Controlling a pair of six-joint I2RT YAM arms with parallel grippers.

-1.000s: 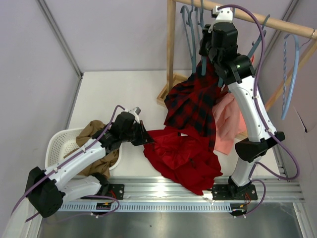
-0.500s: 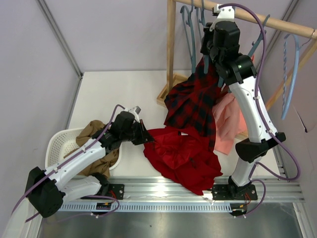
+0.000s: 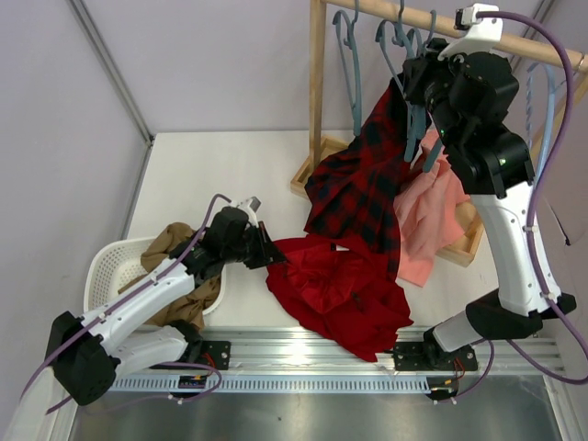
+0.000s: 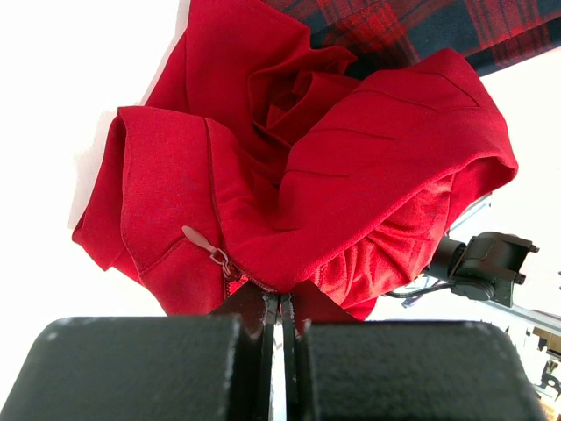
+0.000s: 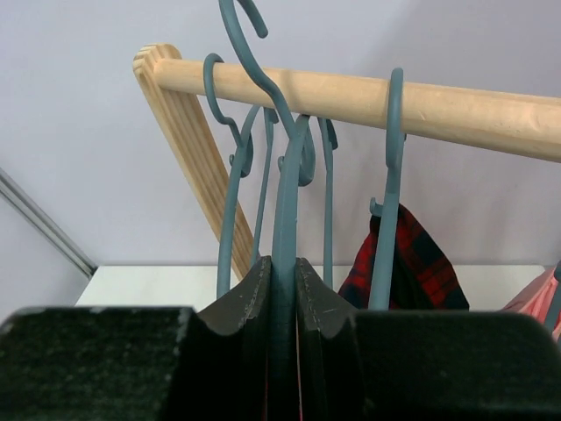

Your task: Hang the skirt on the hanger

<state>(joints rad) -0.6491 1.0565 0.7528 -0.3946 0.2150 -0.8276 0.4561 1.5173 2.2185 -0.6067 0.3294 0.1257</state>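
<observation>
Count: one plain bright-red soft cloth skirt [image 3: 335, 285], one slim grey-blue plastic hanger [image 5: 286, 193] in hand, and at least two other grey-blue hangers [image 5: 388, 175] hooked over the wooden rail [image 5: 456, 105]. Skirt heaped on white bench [image 3: 211, 175], zip edge pinched in fully closed left fingers [image 4: 278, 309]. Right fingers [image 5: 282, 282] clamped on hanger's arm.

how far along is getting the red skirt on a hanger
Done: the left jaws are shut on the edge of the skirt, and the right jaws are shut on a hanger up at the rail. In hand: the skirt lies heaped on the table, not lifted. Left: bring the hanger over and get the skirt onto it.
</observation>
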